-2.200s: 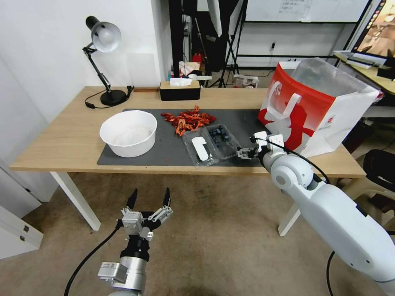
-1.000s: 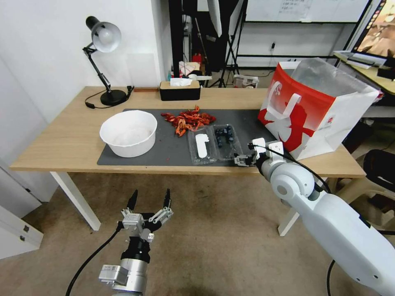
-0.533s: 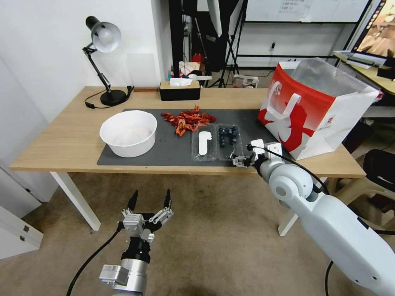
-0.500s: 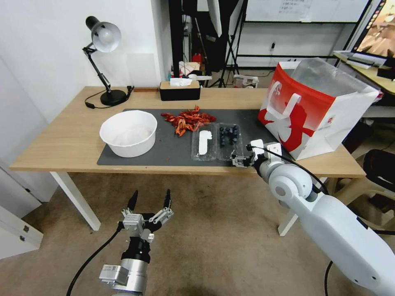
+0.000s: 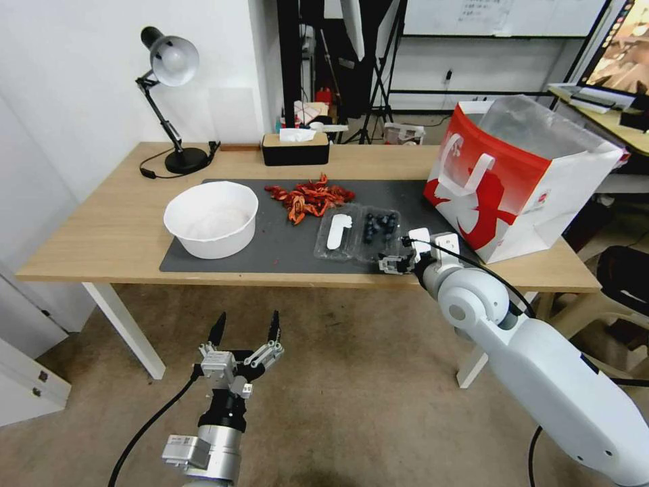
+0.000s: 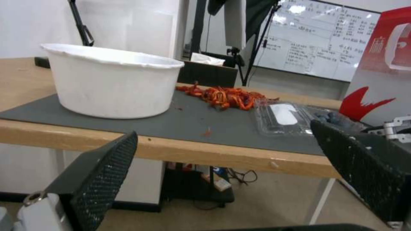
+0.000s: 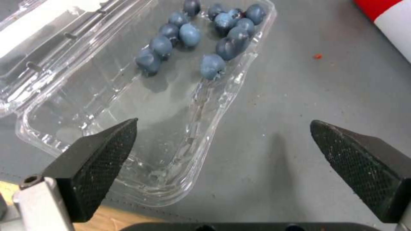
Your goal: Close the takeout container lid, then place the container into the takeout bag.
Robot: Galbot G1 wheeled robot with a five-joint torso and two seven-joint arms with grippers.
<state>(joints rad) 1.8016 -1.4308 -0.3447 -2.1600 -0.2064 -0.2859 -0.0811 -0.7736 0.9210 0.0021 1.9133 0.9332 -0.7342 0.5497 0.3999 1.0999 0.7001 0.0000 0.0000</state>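
Takeout container (image 5: 380,233) open flat on grey mat (image 5: 270,247), near the table (image 5: 101,237) front edge, blueberries (image 7: 201,35) gathered at its far end. Lid (image 5: 336,233) at container's 9 o'clock, label up. Right gripper (image 5: 391,264) at container's near corner, fingers (image 7: 98,160) spread wide, one over the tray rim, the other over bare mat. Takeout bag (image 5: 520,176) upright at container's 3 o'clock, mouth open. White bowl (image 5: 211,218) well apart at 9 o'clock. Left gripper (image 5: 245,331) below the table edge, wide open.
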